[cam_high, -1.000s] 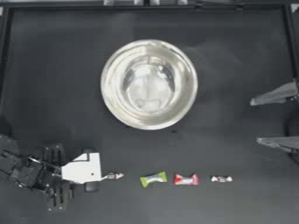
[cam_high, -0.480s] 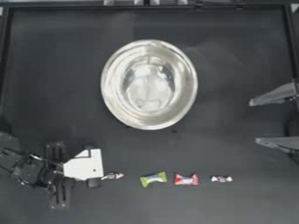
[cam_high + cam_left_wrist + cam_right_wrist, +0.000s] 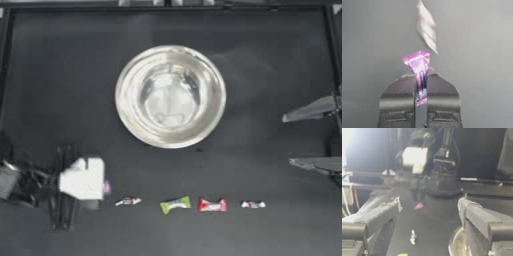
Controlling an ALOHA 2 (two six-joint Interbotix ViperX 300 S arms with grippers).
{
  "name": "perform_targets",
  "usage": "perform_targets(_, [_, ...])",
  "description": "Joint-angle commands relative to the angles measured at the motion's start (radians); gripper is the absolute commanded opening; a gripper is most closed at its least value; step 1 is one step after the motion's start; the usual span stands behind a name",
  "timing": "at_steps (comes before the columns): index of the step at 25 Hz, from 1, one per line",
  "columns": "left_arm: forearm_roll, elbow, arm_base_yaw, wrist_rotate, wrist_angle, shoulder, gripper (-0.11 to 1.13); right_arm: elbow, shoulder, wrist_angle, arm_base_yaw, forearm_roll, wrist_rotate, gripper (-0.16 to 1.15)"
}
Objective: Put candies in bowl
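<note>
Left gripper [image 3: 420, 82] sits at the table's near-left, jaws pinching the purple candy [image 3: 418, 66]. The other 4 candies [image 3: 176, 204] lie in a row on the table, below the bowl [image 3: 170, 96]. Right gripper [image 3: 314, 136] is parked at the right edge, jaws spread.

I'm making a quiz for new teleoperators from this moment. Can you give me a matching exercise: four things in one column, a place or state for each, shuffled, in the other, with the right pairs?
Things:
1. purple candy
2. lime green candy
3. bowl
4. right gripper

Places or states:
A. parked at the table's right edge, jaws open
B. mid-table, no candy inside
C. pinched between the left gripper's shut jaws
D. lying on the table in the row, beside the red candy

Pairs: 1-C, 2-D, 3-B, 4-A
</note>
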Motion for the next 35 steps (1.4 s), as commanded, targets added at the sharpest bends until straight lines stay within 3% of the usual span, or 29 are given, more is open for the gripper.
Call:
perform_targets(1, [0.094,-0.006,0.104,0.012,-0.008,-0.117,0.24,-0.031,0.011,-0.003,-0.002,0.003,0.000,0.98])
perform_targets(6, [0.153,-0.003,0.262,0.104,-0.112,-0.166,0.25,-0.032,0.011,-0.003,-0.003,0.012,0.000,0.98])
perform_targets(11, [0.155,-0.012,0.416,0.232,-0.268,-0.138,0.25,-0.028,0.011,-0.003,-0.009,0.017,-0.002,0.98])
perform_targets(16, [0.153,-0.048,0.518,0.305,-0.387,-0.058,0.25,-0.031,0.011,-0.003,-0.011,0.017,0.000,0.99])
perform_targets(24, [0.153,-0.169,0.594,0.390,-0.462,0.147,0.25,-0.028,0.011,-0.008,-0.015,0.017,0.000,0.98])
perform_targets(35, [0.152,-0.229,0.621,0.388,-0.543,0.293,0.29,-0.015,0.011,-0.006,-0.029,0.017,0.000,0.98])
